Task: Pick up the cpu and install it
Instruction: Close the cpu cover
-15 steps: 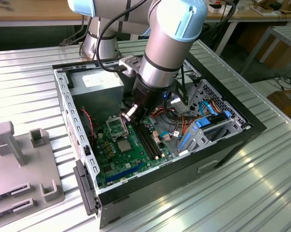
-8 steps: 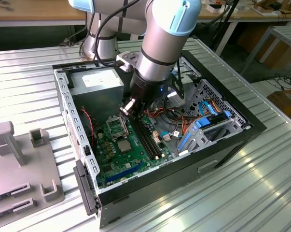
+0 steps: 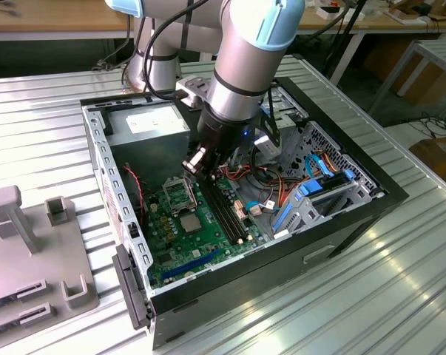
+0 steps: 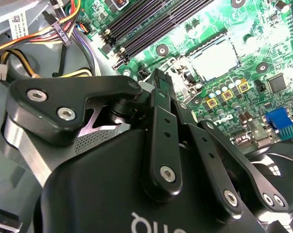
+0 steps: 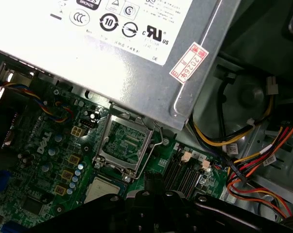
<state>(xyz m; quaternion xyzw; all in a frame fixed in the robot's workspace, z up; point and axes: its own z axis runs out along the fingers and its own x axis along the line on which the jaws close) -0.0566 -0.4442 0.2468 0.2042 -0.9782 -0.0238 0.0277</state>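
Jaws seem pinched shut; the arm (image 3: 241,81) tilts steeply down near the metal-framed socket (image 3: 177,194).

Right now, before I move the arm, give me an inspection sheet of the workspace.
Surface: ribbed grey metal table carrying the open black computer case.
Job's things: small pale silvery-tan square cpu sits in the socket on the green circuit board beside the open metal frame.
Clutter: grey plastic fixture blocks at the exterior view's left.
Claw: black claw above the board near the socket, apart from the cpu.
Cables: red, orange, yellow and black wire bundles beside the board.
Surroundings: wooden workbenches behind.
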